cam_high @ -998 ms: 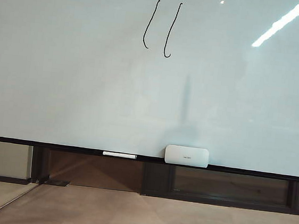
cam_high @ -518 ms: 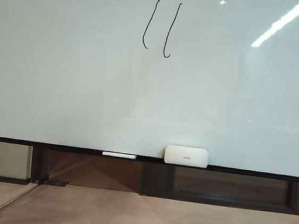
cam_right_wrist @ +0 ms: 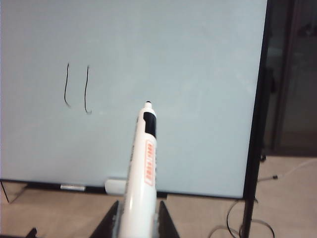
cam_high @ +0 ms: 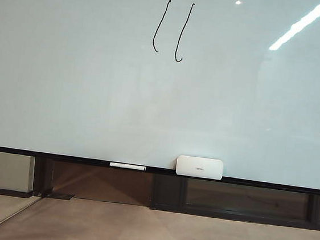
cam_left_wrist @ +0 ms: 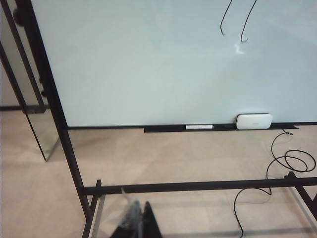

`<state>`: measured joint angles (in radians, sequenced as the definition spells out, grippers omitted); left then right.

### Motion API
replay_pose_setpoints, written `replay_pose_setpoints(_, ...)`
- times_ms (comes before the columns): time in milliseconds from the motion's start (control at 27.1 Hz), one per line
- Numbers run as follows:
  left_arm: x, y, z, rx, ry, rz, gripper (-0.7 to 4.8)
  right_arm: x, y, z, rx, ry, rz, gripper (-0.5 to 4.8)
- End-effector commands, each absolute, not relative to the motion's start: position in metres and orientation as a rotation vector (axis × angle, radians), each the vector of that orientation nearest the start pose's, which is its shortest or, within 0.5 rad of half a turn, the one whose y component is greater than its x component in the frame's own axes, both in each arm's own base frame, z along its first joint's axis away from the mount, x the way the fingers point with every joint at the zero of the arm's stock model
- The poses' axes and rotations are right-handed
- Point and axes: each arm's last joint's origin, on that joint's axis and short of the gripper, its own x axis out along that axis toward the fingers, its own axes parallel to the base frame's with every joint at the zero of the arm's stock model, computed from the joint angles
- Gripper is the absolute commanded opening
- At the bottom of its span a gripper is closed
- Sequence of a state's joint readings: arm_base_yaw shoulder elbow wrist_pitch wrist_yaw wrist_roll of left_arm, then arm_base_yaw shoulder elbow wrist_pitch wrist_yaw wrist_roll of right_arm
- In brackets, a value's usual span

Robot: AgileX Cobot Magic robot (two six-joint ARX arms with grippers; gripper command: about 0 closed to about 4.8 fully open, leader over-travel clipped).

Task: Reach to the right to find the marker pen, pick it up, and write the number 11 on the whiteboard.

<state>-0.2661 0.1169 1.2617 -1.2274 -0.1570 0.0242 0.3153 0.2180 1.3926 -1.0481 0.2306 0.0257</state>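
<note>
**Number written, pen held clear of board**

The number 11 (cam_high: 173, 31) sits high on the whiteboard (cam_high: 66, 87), both strokes complete w/ hooked bottoms, so the writing looks done.

Right hand (cam_right_wrist: 134, 218) is clenched on the marker pen (cam_right_wrist: 142, 163); the pen sticks out between the jaws, dark tip aimed at the board but well apart from it. Prob. held off so the tip leaves no stray mark.

Left hand (cam_left_wrist: 137, 225) shows only as a blurred sliver low over the floor, near the black frame (cam_left_wrist: 198, 186); it's clenched on nothing.

Neither arm shows in the exterior view. On the bottom rail (cam_high: 59, 156): a white stick (cam_high: 127, 166) and a white box (cam_high: 200, 166) near each other, untouched, parked where they won't roll off.
</note>
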Motion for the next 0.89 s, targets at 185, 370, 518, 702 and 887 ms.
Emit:
replay_pose_setpoints(185, -0.123, 0.022, 0.351, 0.035, 0.131, -0.075, -0.06, -0.119, -0.029, 0.396, 0.061, -0.102, 0.076, -0.03)
replay_pose_setpoints(370, -0.132, 0.006, 0.344, -0.01, 0.13, -0.122, -0.05, -0.126, -0.012, 0.384, 0.052, -0.07, 0.083, -0.03)
replay_pose_setpoints(518, -0.129, 0.0, 0.346, -0.039, 0.109, -0.101, -0.06, -0.128, 0.001, 0.377, 0.041, -0.057, 0.098, -0.03)
replay_pose_setpoints(702, -0.12, -0.005, 0.349, -0.047, 0.064, -0.102, -0.06, -0.128, 0.004, 0.361, 0.079, -0.031, 0.078, -0.03)
replay_pose_setpoints(887, -0.104, -0.011, 0.347, -0.099, 0.065, -0.102, -0.06, -0.121, 0.004, 0.355, 0.064, 0.008, 0.057, -0.02)
